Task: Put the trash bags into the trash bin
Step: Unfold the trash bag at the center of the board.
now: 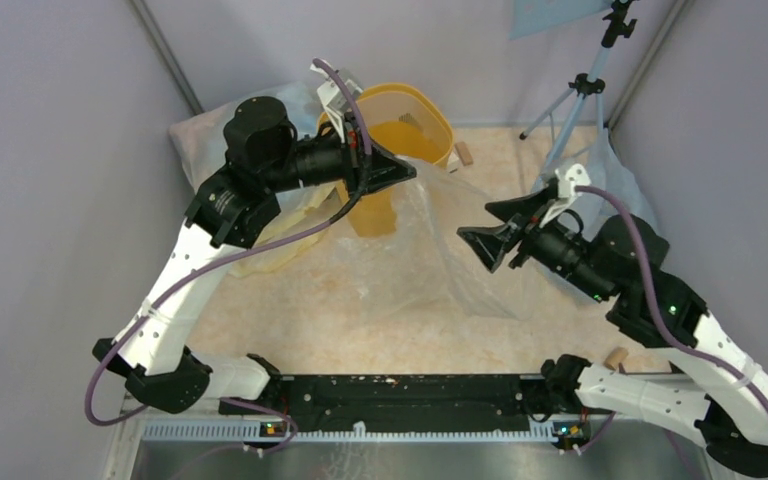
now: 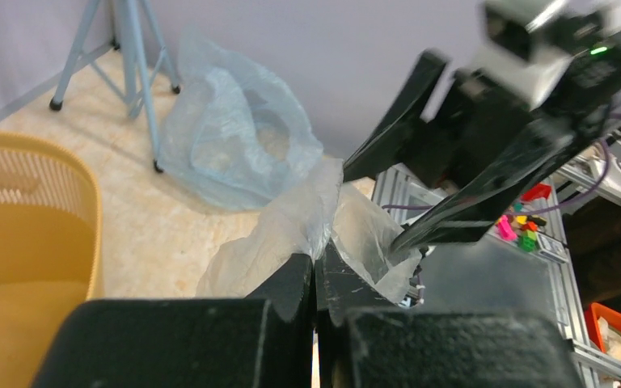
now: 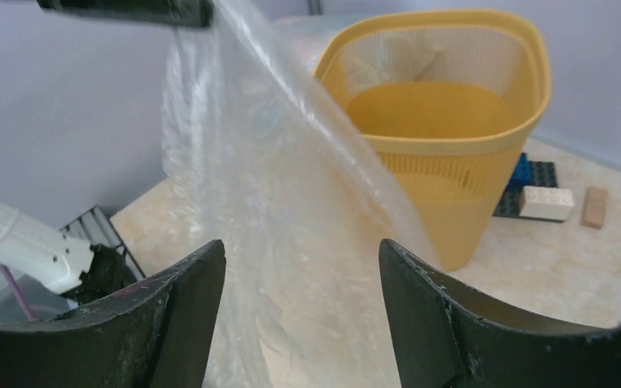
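Trash bag (image 1: 430,250) — light, limp, slippery film. Left hand (image 1: 400,172) pinches its top edge; right hand (image 1: 480,228) spread — best grab bunched fold, mid-frame.

1. The table (image 1: 290,330) had a pale beige, marbled top.
2. The trash bin (image 1: 405,120) stood upright at the far side, with a wooden block (image 1: 464,154) just beside it.
3. The trash bag (image 1: 440,270) trailed its lower folds across the middle.
4. A bluish sack (image 1: 192,145) lay in the far-left corner, and another sack (image 2: 234,129) lay by the tripod (image 1: 582,95).
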